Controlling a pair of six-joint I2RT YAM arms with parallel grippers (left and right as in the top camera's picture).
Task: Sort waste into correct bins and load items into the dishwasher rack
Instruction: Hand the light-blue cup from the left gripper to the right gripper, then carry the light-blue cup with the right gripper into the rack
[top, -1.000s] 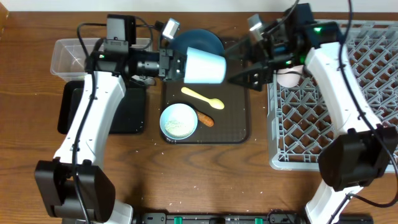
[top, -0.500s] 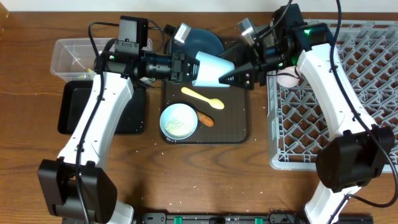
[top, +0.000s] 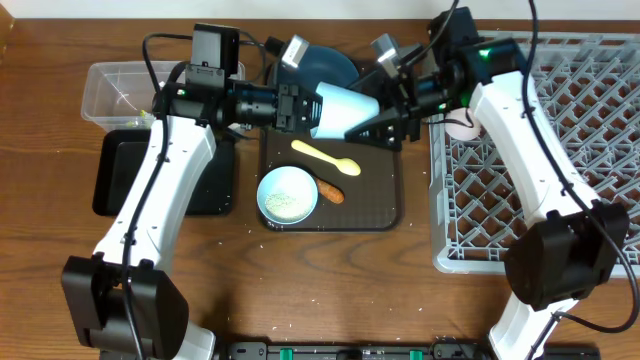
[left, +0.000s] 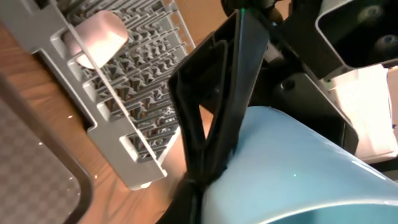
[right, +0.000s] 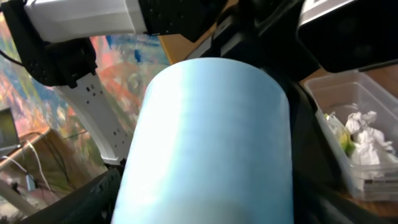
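Since half a second ago, the right claw (top: 372, 108) has slid a little further left, so more of the pale blue cup (top: 345, 108) sits between its fingers. It is spread wide, one finger on each side of the cup's narrow end. In the left wrist view the near black finger (left: 214, 112) lies against the cup's wall. The left claw (top: 298, 107) is clamped on the cup's wide rim and holds the cup on its side in the air, above the back of the brown tray (top: 385, 215).

On that tray lie a pale yellow spoon (top: 325, 157), a pale bowl (top: 287, 195) with rice grains in it, and an orange-brown food piece (top: 332, 190) touching the bowl's right side. A dark blue plate (top: 330, 65) sits at the tray's back edge, partly hidden by the arms.

To the right, the big grey rack (top: 560, 180) holds a pink cup (top: 462, 125) near its back left corner. To the left, the clear tub (top: 110, 90) holds crumpled white paper and a yellow-green wrapper (right: 357, 137). The black tray (top: 120, 175) lies just in front of the tub.

Everything rests on a wooden table (top: 300, 270) dotted with stray white grains. The right wrist view shows a blurred, colourful backdrop behind the cup.
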